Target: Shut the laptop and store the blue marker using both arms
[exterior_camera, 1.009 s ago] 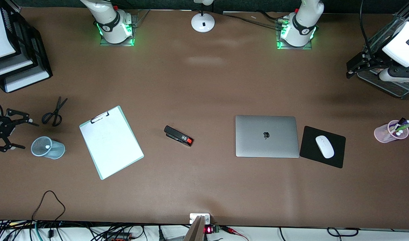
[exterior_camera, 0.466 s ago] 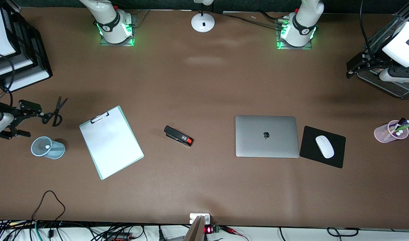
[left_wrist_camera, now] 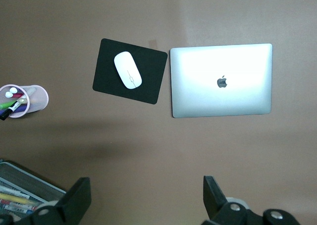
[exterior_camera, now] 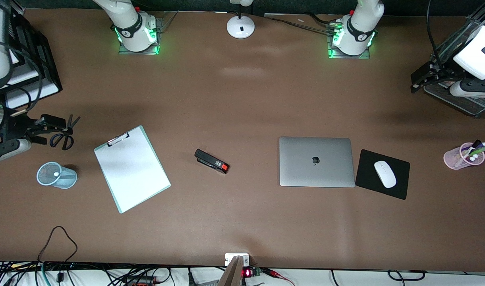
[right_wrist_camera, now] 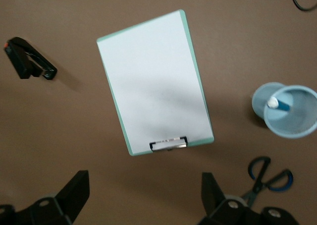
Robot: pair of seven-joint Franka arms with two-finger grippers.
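The laptop [exterior_camera: 315, 161] [left_wrist_camera: 221, 80] lies shut and flat on the table, apple logo up. The blue marker [exterior_camera: 57, 174] [right_wrist_camera: 278, 105] stands in a light-blue mesh cup [exterior_camera: 65, 179] [right_wrist_camera: 291, 132] at the right arm's end, white end up. My right gripper [exterior_camera: 47, 129] [right_wrist_camera: 144, 181] hangs open and empty above the table beside the scissors [exterior_camera: 63, 137] [right_wrist_camera: 267, 175], apart from the cup. My left gripper [exterior_camera: 416, 80] [left_wrist_camera: 146, 185] waits open and empty over the table at the left arm's end.
A clipboard [exterior_camera: 132, 169] and a black stapler [exterior_camera: 211, 161] lie between cup and laptop. A white mouse [exterior_camera: 385, 174] sits on a black pad [exterior_camera: 367, 174] beside the laptop. A pink pen cup [exterior_camera: 460, 158], mesh tray [exterior_camera: 462, 104], paper trays [exterior_camera: 28, 85] and lamp base [exterior_camera: 240, 26] stand at the edges.
My right gripper has drawn away from the blue cup and swung over toward the scissors. The left arm, laptop and marker have not moved.
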